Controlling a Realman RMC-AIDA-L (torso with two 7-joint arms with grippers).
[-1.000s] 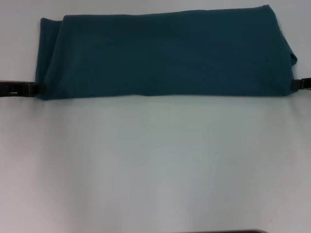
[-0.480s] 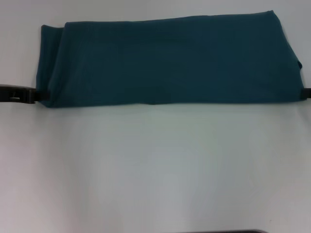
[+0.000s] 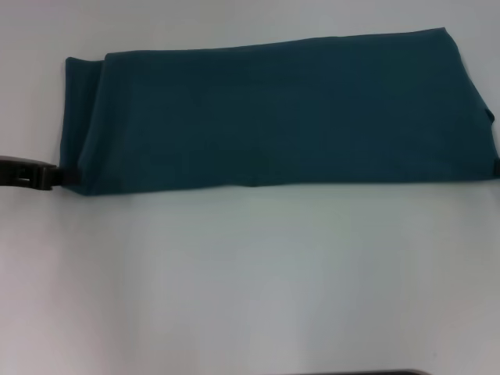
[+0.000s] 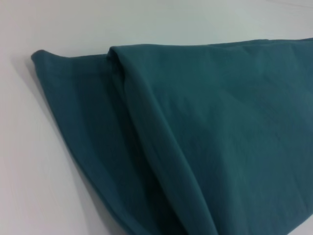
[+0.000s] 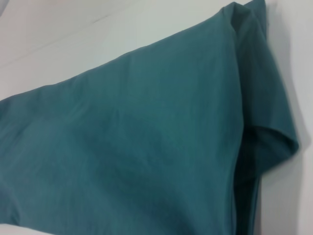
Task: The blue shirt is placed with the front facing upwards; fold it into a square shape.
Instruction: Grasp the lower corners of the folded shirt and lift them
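The blue shirt [image 3: 281, 113], folded into a long band, is laid across the far part of the table [image 3: 250, 281] from left to right. The left gripper [image 3: 66, 176] is positioned at its near left corner.

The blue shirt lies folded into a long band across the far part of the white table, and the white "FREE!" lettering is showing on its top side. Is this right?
Not quite. The blue shirt does lie folded in a long band across the far part of the white table, but no lettering shows: its upper side is plain teal in the head view and in both wrist views.
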